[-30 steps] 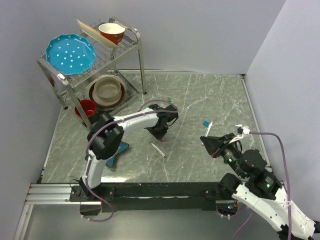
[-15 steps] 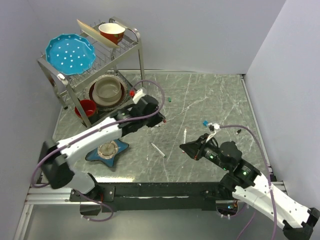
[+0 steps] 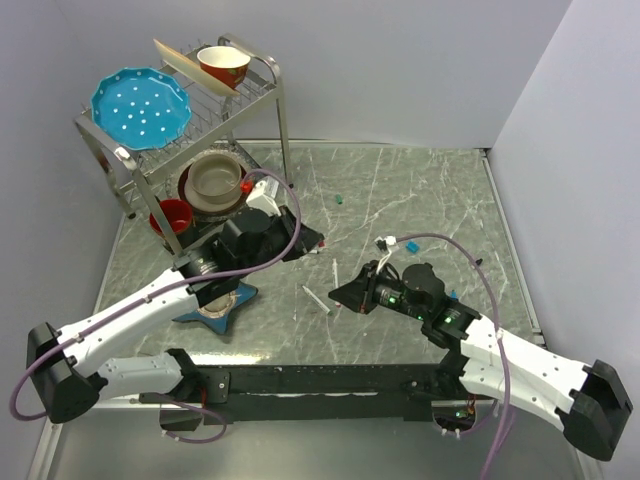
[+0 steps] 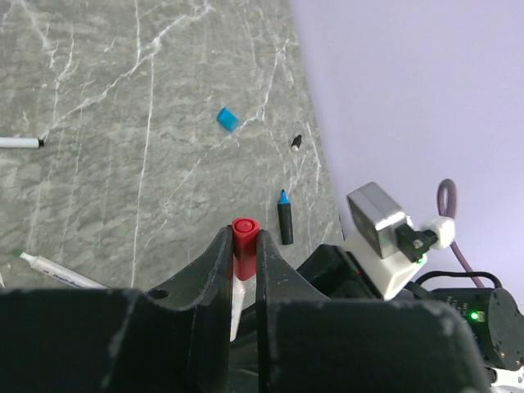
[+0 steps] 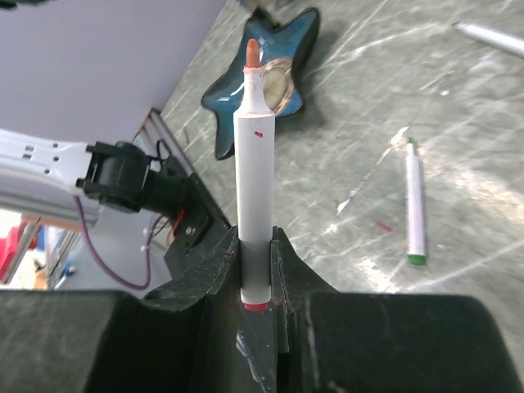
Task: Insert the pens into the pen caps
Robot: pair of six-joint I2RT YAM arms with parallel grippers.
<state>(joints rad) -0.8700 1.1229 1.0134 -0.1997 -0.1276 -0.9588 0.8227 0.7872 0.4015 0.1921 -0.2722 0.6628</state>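
My left gripper [image 4: 243, 239] is shut on the red pen cap [image 4: 244, 232], its closed end facing the camera. In the top view it [image 3: 312, 243] hovers over the table's middle left. My right gripper [image 5: 256, 239] is shut on a white pen [image 5: 254, 155] with a red tip, held upright in its jaws. In the top view it [image 3: 345, 293] is right of the left gripper, the two apart. A green-tipped white pen [image 5: 415, 201] lies on the table [image 3: 316, 299]. A dark pen with a blue tip [image 4: 284, 219], a blue cap [image 4: 228, 119], a black cap [image 4: 296, 142] and a green cap [image 3: 341, 199] lie loose.
A metal dish rack [image 3: 250, 90] with a blue plate [image 3: 141, 106] and bowls stands at the back left. A blue star-shaped dish [image 3: 215, 303] sits by the left arm. Another white pen [image 4: 20, 142] lies further off. Walls close in the back and right.
The right gripper has moved left toward the table's middle with its pen. The left arm has risen, its gripper now facing the right one.
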